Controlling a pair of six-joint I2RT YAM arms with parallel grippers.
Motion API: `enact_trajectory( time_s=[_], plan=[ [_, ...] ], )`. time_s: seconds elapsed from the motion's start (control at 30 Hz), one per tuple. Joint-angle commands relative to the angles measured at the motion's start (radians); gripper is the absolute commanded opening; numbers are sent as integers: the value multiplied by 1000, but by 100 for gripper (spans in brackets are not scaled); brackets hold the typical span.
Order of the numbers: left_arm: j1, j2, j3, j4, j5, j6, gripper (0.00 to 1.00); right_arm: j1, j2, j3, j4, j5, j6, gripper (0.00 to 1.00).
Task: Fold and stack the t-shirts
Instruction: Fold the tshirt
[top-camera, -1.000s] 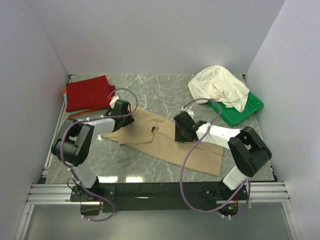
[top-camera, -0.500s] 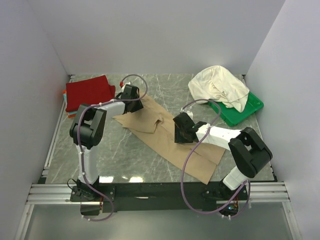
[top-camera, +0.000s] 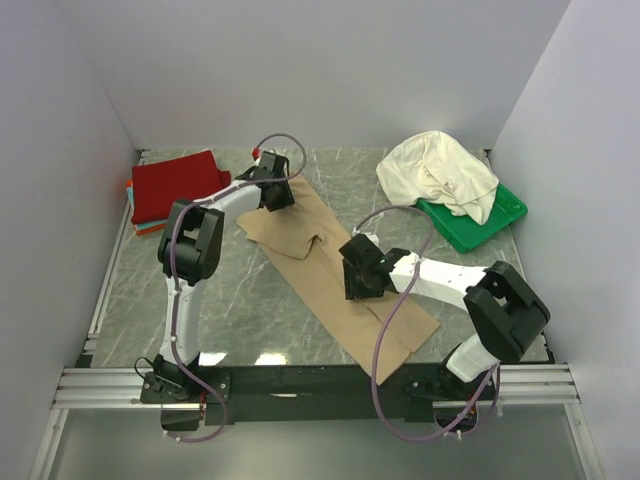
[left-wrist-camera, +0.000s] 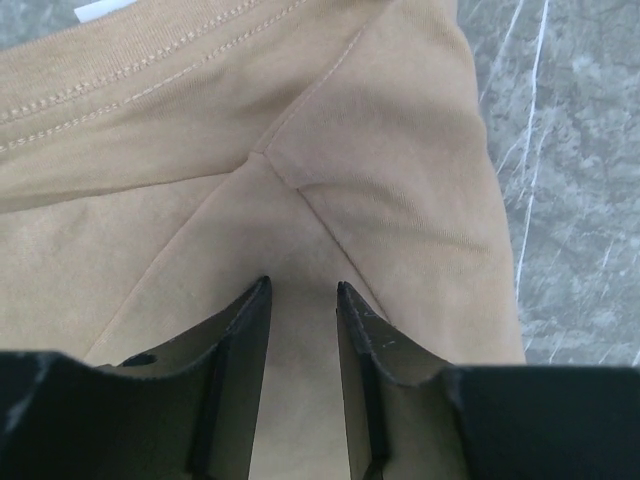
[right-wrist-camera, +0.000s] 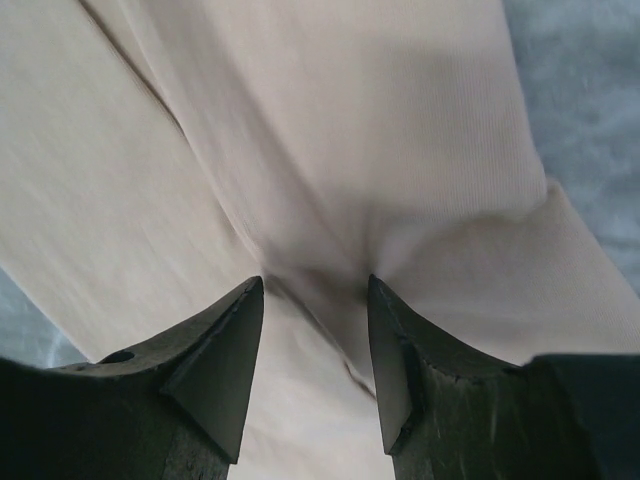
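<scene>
The tan-beige t-shirt (top-camera: 330, 270) lies as a long diagonal strip from back centre to front right. My left gripper (top-camera: 276, 190) is at its far end, part open on a fold of the cloth (left-wrist-camera: 380, 150); the left wrist view shows my gripper (left-wrist-camera: 302, 287) with cloth between narrow jaws. My right gripper (top-camera: 358, 277) presses half open on the shirt's middle; in the right wrist view the cloth (right-wrist-camera: 350, 120) puckers into my gripper (right-wrist-camera: 315, 282). The deep red t-shirt (top-camera: 176, 185) lies folded at the back left over thin orange and teal ones (top-camera: 133, 200). The cream-white t-shirt (top-camera: 438, 170) is crumpled at the back right.
The green plastic tray (top-camera: 490, 222) sits at the back right, partly under the cream shirt. Grey walls close in the marble table (top-camera: 250, 300) on three sides. A metal rail runs along the near edge (top-camera: 320, 385).
My left gripper has moved back and to the right, dragging the tan shirt's end with it. The shirt has turned into a steeper diagonal strip. My right gripper shifted slightly toward the front.
</scene>
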Motion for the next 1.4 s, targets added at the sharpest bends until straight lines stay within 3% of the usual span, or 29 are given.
enact_trajectory(
  time_s=[0.0, 0.17, 0.3, 0.53, 0.83, 1.37],
  plan=[
    [-12, -28, 71, -104, -40, 44, 39, 9, -79, 12, -127, 23, 18, 53],
    [-26, -157, 39, -101, -63, 30, 39, 9, -139, 9, -156, 34, 19, 53],
    [-34, -278, -128, -52, -46, -5, 39, 15, -177, -28, -146, 20, 26, 53],
    [-34, -285, -294, 17, -1, -51, 39, 23, -174, -86, -118, 7, 38, 50],
    [-5, -124, -227, 18, 45, -51, 39, 26, -142, -111, -89, -26, 46, 48],
    [38, 132, 111, -52, 95, 50, 39, 121, -36, -88, 6, -133, 105, 48]
  ],
)
